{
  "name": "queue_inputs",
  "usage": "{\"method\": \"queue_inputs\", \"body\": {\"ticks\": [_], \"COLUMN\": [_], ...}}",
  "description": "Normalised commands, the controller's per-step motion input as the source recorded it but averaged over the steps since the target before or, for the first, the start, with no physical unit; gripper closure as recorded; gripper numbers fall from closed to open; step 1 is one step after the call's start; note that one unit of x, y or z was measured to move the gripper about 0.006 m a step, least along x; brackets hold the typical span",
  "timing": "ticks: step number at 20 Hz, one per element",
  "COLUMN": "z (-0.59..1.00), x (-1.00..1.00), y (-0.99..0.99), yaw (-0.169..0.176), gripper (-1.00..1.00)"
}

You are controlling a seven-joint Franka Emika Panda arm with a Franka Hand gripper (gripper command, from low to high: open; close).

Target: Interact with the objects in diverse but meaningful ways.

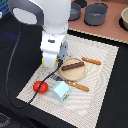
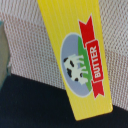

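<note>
The yellow block (image 2: 75, 60), labelled "BUTTER" with a cow picture, fills the wrist view at a slant, very close, over the woven mat. No fingers show there. In the exterior view my gripper (image 1: 52, 64) hangs low over the placemat's middle; the white wrist partly hides its fingers and the block. A dark brown sausage stick (image 1: 72, 65) lies on a beige plate (image 1: 74, 73) just to its right. The red tomato ball (image 1: 40, 87) and the pale blue carton (image 1: 61, 91) sit near the mat's front.
Two orange sticks lie beside the plate on the striped placemat (image 1: 102, 80). Grey pots (image 1: 96, 13) stand at the back. A black cable (image 1: 17, 65) loops down the exterior view's left.
</note>
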Motion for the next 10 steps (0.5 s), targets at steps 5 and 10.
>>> {"method": "queue_inputs", "body": {"ticks": [5,10], "z": [-0.30,-0.27], "x": [-0.24,-0.22], "y": [0.00,0.00], "yaw": [-0.017,-0.022], "gripper": [-1.00,1.00]}}
